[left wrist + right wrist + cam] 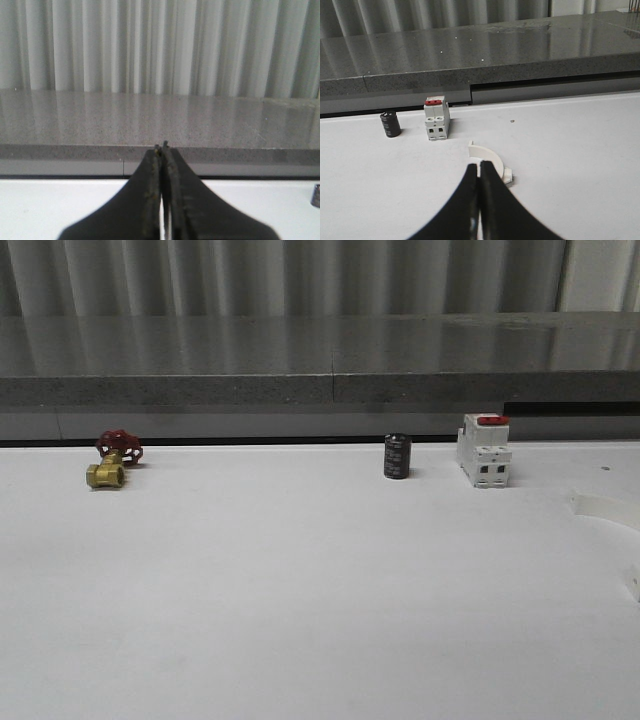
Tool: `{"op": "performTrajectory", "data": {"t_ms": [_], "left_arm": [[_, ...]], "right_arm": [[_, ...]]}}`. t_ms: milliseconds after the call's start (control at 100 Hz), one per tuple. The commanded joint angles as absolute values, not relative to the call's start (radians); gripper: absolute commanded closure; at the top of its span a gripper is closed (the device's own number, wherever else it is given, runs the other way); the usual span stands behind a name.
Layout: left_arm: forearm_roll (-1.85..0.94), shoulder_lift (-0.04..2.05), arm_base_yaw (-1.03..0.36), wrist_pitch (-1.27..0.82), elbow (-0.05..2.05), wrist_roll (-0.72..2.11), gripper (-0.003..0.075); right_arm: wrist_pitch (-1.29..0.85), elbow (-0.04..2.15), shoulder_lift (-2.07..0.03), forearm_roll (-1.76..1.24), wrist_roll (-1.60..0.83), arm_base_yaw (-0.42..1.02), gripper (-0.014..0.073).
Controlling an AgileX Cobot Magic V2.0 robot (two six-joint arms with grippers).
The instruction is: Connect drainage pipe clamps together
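Drainage pipe clamps (489, 152) are lying on the white surface (300, 590) toward its right side, one curved half showing just beyond the right tool (479, 172), whose fingers are pressing together on nothing. The left tool (162, 150) is likewise closing on nothing. A white breaker (484, 450), black cylinder (397, 456) and brass valve (112, 460) are standing along the far edge, seemingly clear of the working area.
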State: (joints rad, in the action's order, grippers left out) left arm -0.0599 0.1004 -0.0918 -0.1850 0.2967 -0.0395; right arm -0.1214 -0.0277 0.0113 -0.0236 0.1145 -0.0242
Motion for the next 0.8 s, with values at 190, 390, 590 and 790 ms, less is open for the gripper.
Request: {"op": "performTrajectory", "data": {"t_ms": [190,390,590,790], "left_arm": [[-0.072,0.409,-0.088,-0.576,0.62,-0.04,0.074],[-0.072,0.55,-0.088,-0.64,0.655,-0.04,0.074],[-0.072,0.632,-0.088,-0.669,0.655,-0.04,0.074],[-0.088,0.652,-0.088,-0.688,0.655,-0.04,0.0668]], "right_arm": [[-0.044,-0.012,0.031,-0.021,0.106,-0.029,0.0661],[-0.044,-0.012,0.031,-0.021,0.106,-0.029,0.0661],[-0.044,-0.012,0.031,-0.021,0.106,-0.029,0.0661],[-0.044,-0.012,0.031,-0.021,0.106,-0.029,0.0661]]}}
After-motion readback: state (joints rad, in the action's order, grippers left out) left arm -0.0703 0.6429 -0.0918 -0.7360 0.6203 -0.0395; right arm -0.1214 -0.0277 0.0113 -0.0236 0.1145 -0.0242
